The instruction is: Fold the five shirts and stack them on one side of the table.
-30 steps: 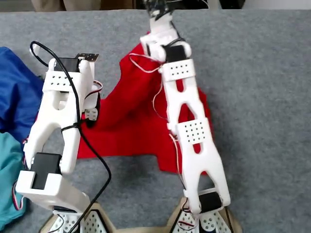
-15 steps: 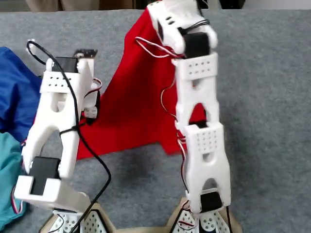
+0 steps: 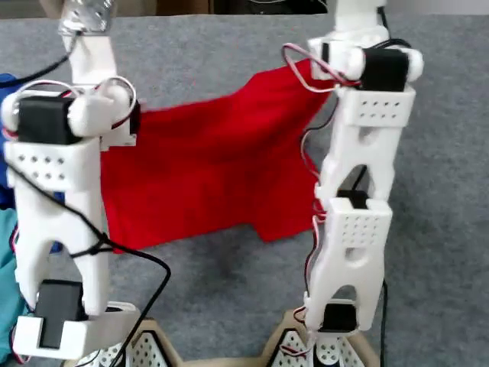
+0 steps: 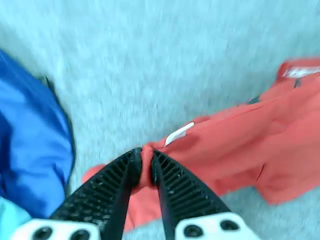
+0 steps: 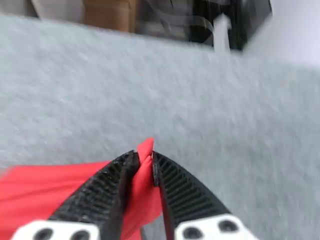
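— Where is the red shirt (image 3: pixel 206 168)?

— Stretched wide between the two arms, over the middle of the grey table cover (image 3: pixel 443 153). Whether its lower edge touches the cover, I cannot tell.

— And the pincers?

— The left gripper (image 4: pixel 142 167) is clamped tight on a bunched corner of the red shirt, the cloth squeezed between its black ribbed fingers (image 4: pixel 115 182). The right gripper (image 5: pixel 142 162) pinches the opposite edge the same way, with a red tip of cloth poking out past its fingertips.

— What lies around the red shirt?

— The left arm (image 3: pixel 57 176) stands over its one end and the right arm (image 3: pixel 359 168) over the other. Beyond the end the left gripper holds lies a blue shirt (image 4: pixel 30 140), close to the red shirt but apart from it. A teal shirt (image 3: pixel 6 260) sits just beside the blue one, on the side nearer the arm bases. Past the right gripper's end of the red shirt the grey cover runs on.
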